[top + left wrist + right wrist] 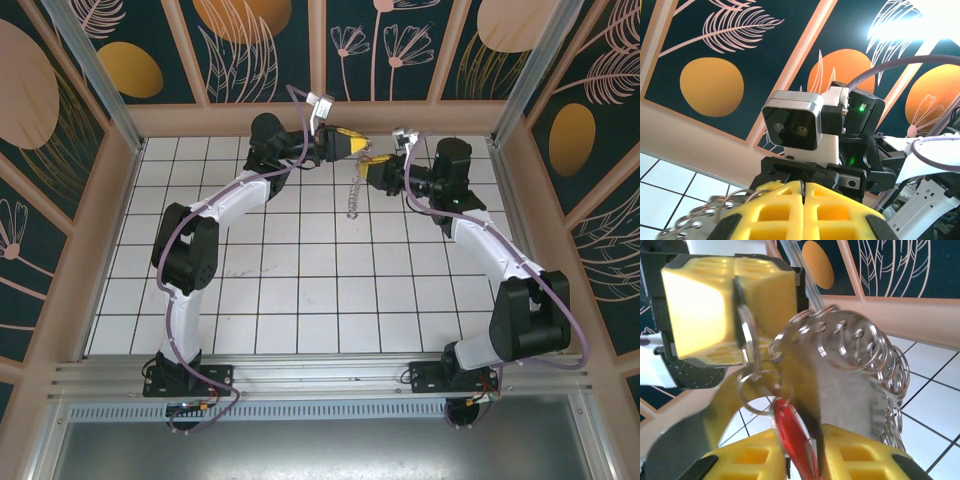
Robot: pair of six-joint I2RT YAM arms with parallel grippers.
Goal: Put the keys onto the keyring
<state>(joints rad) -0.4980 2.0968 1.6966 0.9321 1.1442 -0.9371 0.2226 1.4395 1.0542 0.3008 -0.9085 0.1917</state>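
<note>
I log: left end effector [735, 295], fully closed on keyring [850, 385] rim; right end effector [802, 452], closing on red key [790, 432]; both above tabletop [300, 300].

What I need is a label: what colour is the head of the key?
Bright red; the key shows best in the right wrist view.
</note>
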